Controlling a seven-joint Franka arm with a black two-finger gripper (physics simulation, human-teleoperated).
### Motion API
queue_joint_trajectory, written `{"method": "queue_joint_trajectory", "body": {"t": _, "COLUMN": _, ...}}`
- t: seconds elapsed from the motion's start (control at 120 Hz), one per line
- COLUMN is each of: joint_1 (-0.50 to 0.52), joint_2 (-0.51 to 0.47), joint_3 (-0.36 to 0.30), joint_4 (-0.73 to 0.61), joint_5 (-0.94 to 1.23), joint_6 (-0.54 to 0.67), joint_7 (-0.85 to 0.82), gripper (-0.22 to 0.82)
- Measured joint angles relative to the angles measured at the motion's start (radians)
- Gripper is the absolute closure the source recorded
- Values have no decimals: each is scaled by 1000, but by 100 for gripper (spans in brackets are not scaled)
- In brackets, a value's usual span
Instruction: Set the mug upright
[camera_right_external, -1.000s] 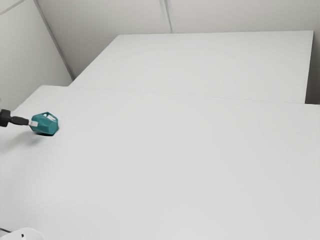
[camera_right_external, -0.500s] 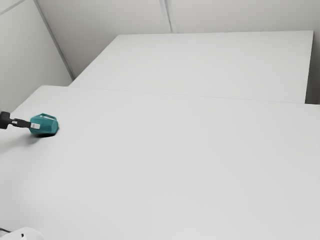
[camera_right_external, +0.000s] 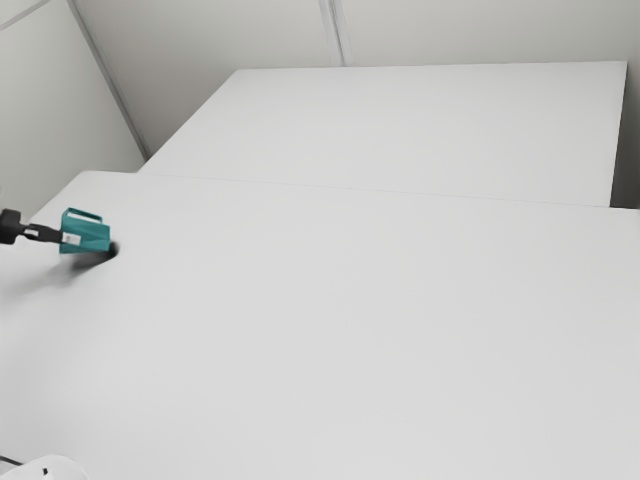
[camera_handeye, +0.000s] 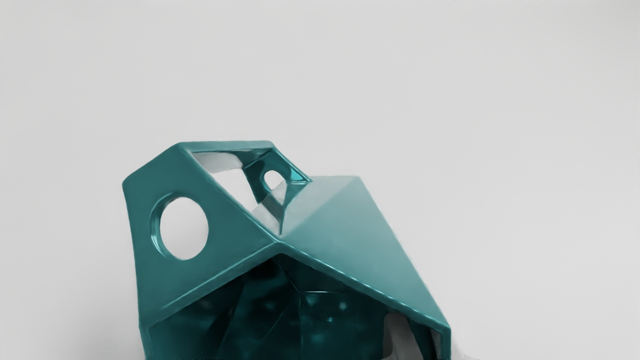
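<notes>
The teal faceted mug (camera_right_external: 88, 233) is being held on its side at the exterior view's left, with its mouth facing the black two-finger gripper (camera_right_external: 68, 240) and its handle (camera_handeye: 137, 205) pointing upward. The mug wall is being clamped between the fingers (camera_handeye: 398, 337), one being placed inside the mouth and the other outside. A shadow is being cast below the mug on the white table (camera_right_external: 330, 330); whether the base is touching is not being settled by the views. The mug is not yet being held upright, so a turn of the hand toward pointing downward is being called for, the base being brought under and the mouth upward. Clearance is best being kept during the turn, since an edge of the base could be catching and the wall could be slipping in the one-sided grip. Release is best being delayed until the base is being supported flat. The table is being bordered by a second white surface (camera_right_external: 400, 130), and the room is being enclosed by pale walls (camera_right_external: 45, 110). A white rounded object (camera_right_external: 52, 468) is being seen at the exterior view's lower left.
</notes>
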Motion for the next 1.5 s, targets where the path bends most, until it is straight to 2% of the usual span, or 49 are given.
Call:
{"method": "queue_joint_trajectory", "body": {"t": 0.267, "joint_1": -56, "joint_2": -114, "joint_3": 8, "joint_4": -37, "joint_5": 99, "joint_6": 9, "joint_7": -16, "gripper": 79}}
{"method": "queue_joint_trajectory", "body": {"t": 0.525, "joint_1": -226, "joint_2": -460, "joint_3": 1, "joint_4": -434, "joint_5": 343, "joint_6": 145, "joint_7": -96, "gripper": 79}}
{"method": "queue_joint_trajectory", "body": {"t": 0.867, "joint_1": -436, "joint_2": -745, "joint_3": -4, "joint_4": -795, "joint_5": 576, "joint_6": 330, "joint_7": -287, "gripper": 79}}
{"method": "queue_joint_trajectory", "body": {"t": 0.967, "joint_1": -469, "joint_2": -791, "joint_3": -42, "joint_4": -862, "joint_5": 630, "joint_6": 376, "joint_7": -368, "gripper": 79}}
{"method": "queue_joint_trajectory", "body": {"t": 1.217, "joint_1": -469, "joint_2": -872, "joint_3": -163, "joint_4": -1019, "joint_5": 707, "joint_6": 481, "joint_7": -584, "gripper": 79}}
{"method": "queue_joint_trajectory", "body": {"t": 1.5, "joint_1": -490, "joint_2": -920, "joint_3": -291, "joint_4": -1109, "joint_5": 721, "joint_6": 548, "joint_7": -799, "gripper": 79}}
